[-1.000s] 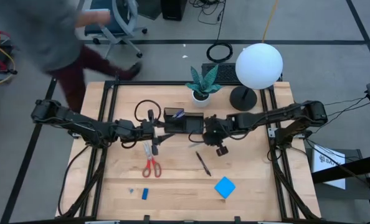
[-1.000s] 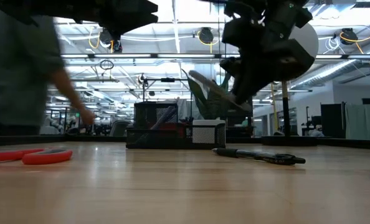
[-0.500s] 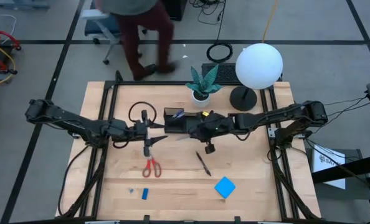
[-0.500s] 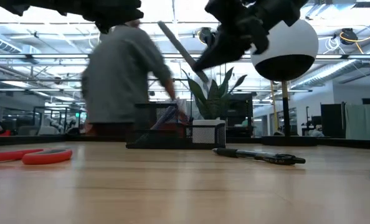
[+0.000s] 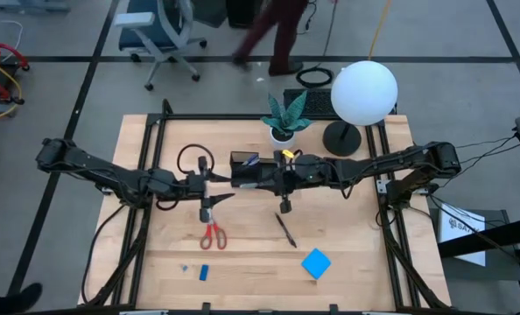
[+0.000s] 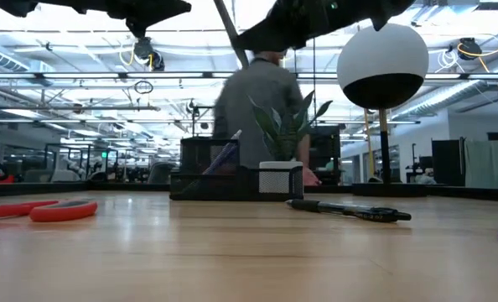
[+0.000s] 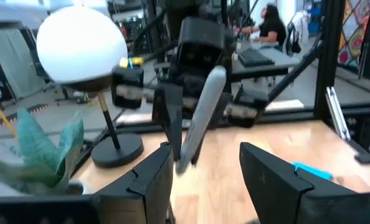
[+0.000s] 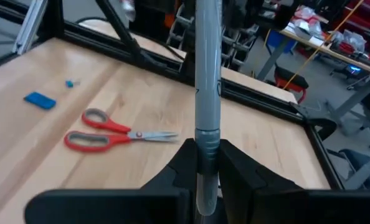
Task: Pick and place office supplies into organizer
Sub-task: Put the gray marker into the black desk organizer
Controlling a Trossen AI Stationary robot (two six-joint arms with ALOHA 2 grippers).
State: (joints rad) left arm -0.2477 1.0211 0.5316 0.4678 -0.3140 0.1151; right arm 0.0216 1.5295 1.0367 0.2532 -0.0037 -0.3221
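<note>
My right gripper (image 5: pixel 270 179) hovers above the black organizer (image 5: pixel 258 171), shut on a grey pen (image 8: pixel 207 81). My left gripper (image 7: pixel 203 180) is open and empty just left of the organizer (image 6: pixel 232 178), facing that pen (image 7: pixel 200 118). The organizer holds a bluish pen (image 6: pixel 225 155) leaning in its taller section. On the table lie the red-handled scissors (image 5: pixel 212 233), a black pen (image 5: pixel 285 230), the blue square pad (image 5: pixel 315 262) and the small blue eraser (image 5: pixel 204 272). My right gripper pinches the grey pen between its two fingers (image 8: pixel 186 163) near one end (image 8: pixel 207 146). The pen's long part stands up across the fingers. It (image 6: pixel 230 29) is lifted clear and stands steeply tilted above the organizer.
A white plant pot with a green plant (image 5: pixel 284 121) and a white globe lamp (image 5: pixel 363 92) stand at the far edge behind the organizer. A person (image 6: pixel 261 109) walks beyond the table. Bare wood lies between the scissors (image 8: pixel 116 130) and the pad.
My right gripper has moved toward the table's left, from right of the organizer to above it, and has risen, carrying the grey pen, which has tipped steeper. My left gripper has drawn back slightly toward the left. The person has walked from left to right behind the table.
</note>
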